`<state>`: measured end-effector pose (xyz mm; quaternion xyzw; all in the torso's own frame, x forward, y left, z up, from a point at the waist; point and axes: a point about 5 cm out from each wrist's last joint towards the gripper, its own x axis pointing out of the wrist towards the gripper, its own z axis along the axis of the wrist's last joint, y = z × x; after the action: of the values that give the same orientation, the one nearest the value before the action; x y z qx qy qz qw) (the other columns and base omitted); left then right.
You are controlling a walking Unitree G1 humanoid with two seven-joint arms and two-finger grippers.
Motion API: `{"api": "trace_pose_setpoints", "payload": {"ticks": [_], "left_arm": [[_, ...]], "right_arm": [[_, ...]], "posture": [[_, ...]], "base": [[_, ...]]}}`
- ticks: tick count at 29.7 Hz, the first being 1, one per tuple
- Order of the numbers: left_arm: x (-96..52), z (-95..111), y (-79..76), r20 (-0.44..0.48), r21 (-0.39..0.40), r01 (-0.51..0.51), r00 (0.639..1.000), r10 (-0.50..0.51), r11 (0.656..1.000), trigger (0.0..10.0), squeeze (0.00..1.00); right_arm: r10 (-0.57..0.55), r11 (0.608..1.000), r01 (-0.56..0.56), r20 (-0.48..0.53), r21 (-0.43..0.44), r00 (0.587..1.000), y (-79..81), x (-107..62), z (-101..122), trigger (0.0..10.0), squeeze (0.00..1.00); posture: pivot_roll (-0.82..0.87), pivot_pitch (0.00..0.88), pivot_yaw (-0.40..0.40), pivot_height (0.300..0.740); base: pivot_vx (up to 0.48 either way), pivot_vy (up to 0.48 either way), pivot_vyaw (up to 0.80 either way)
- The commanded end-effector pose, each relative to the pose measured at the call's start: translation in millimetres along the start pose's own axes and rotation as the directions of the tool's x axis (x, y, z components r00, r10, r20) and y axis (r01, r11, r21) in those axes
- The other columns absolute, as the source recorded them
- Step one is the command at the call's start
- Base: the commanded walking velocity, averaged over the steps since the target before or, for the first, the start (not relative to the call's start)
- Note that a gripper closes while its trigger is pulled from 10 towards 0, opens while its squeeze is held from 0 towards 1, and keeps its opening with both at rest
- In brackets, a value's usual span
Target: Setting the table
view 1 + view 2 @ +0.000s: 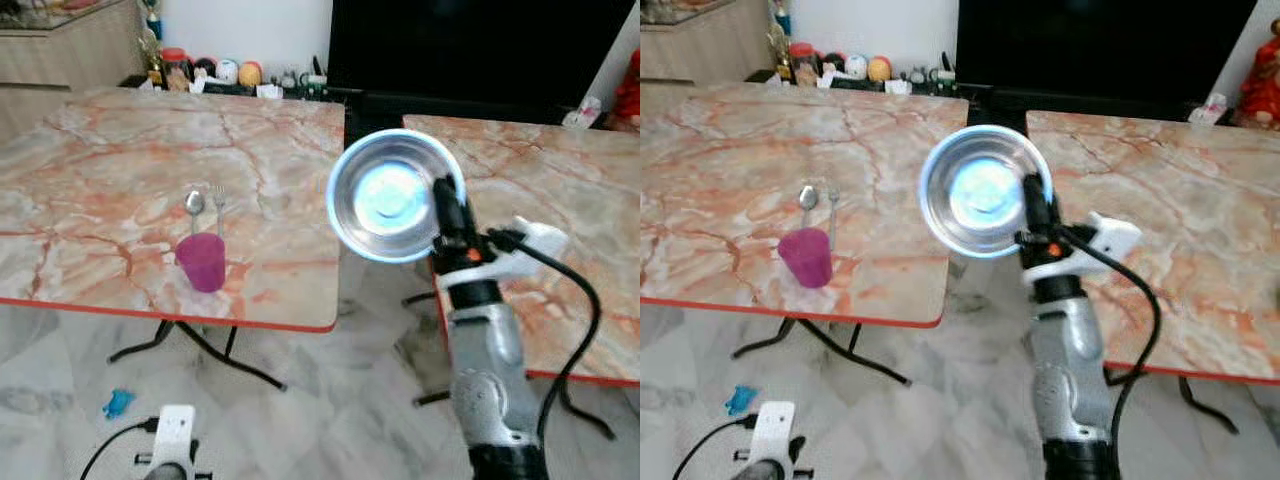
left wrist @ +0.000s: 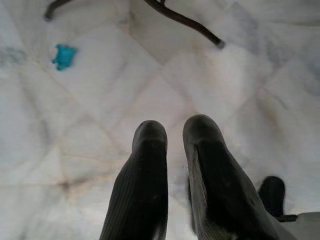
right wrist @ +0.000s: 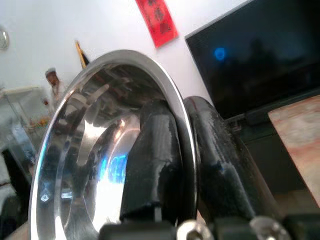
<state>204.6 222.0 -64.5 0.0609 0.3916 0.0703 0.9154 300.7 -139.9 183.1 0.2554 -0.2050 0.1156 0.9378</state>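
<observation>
Fingers of the right gripper (image 1: 441, 196) clamp the rim of a steel bowl (image 1: 392, 196), one black finger inside the wall and one outside, as the right wrist view shows close up. The bowl is held up on edge, its open side turned toward the head camera, and it hangs in the air over the gap between the two marble-topped tables, touching neither.

To the robot's left, on the left table (image 1: 100, 180), stands a pink cup (image 1: 203, 261) near the front edge, with a spoon (image 1: 194, 204) and a fork (image 1: 219, 202) lying side by side just behind it. The right table (image 1: 560, 200) lies on the other side of the gap. The left gripper (image 2: 172, 145) hangs low, pointing at the pale floor, its fingers nearly together and holding nothing; a small blue scrap (image 2: 64, 55) lies on the floor beyond it.

The step in hand looks like carrying the bowl to the place setting. To do it well, the arm should swing left until the bowl is fully over the tabletop, beside the cup and cutlery but clear of them. The wrist should then turn so the base faces down and lower it flat before the fingers release, since a rim pinch lets a tilted bowl swing or clatter.
</observation>
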Motion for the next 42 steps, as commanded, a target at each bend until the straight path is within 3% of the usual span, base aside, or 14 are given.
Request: {"api": "trace_pose_setpoints", "payload": {"ticks": [1, 12, 16, 20, 25, 42], "left_arm": [[0.1, 0, 4.0, -0.004, 0.001, -0.007, 1.000, 0.007, 1.000, 10.0, 0.00], [0.3, 1, 6.4, -0.005, 0.023, -0.003, 1.000, 0.004, 1.000, 10.0, 0.00], [0.3, 1, 7.2, -0.006, 0.023, -0.005, 1.000, 0.005, 1.000, 10.0, 0.00], [0.3, 1, 7.8, -0.008, 0.025, -0.004, 1.000, 0.004, 1.000, 10.0, 0.00], [0.3, 0, 8.2, -0.010, 0.028, -0.002, 1.000, 0.002, 1.000, 10.0, 0.00], [0.1, -1, 6.5, -0.012, 0.024, -0.001, 1.000, 0.001, 1.000, 10.0, 0.00]], "right_arm": [[0.010, 1.000, -0.010, 0.018, -0.006, 1.000, 2.9, 3.0, 5, 10.0, 0.00], [-0.016, 1.000, 0.016, 0.005, -0.008, 1.000, -0.8, 0.9, 1, 10.0, 0.00], [0.001, 0.998, -0.002, -0.019, -0.056, 1.000, -4.4, -2.6, 3, 10.0, 0.00], [-0.030, 0.991, 0.024, -0.046, -0.128, 0.998, -26.9, -12.6, 13, 10.0, 0.00], [-0.036, 0.985, 0.026, -0.053, -0.169, 0.998, -32.8, -14.3, 16, 10.0, 0.00], [-0.042, 0.987, 0.034, -0.048, -0.156, 0.998, -28.8, -9.2, 14, 10.0, 0.00]], "posture": [[0.06, 0.000, -0.044, 0.740], [0.06, 0.000, -0.038, 0.740], [0.06, 0.000, -0.037, 0.740], [0.05, 0.000, -0.034, 0.740], [0.05, 0.000, -0.035, 0.740], [0.05, 0.000, -0.040, 0.740]], "base": [[0.000, -0.307, 0.00], [0.000, -0.307, 0.00], [0.000, -0.307, 0.00], [0.000, -0.308, 0.00], [0.000, -0.308, 0.00], [0.000, -0.309, 0.00]]}}
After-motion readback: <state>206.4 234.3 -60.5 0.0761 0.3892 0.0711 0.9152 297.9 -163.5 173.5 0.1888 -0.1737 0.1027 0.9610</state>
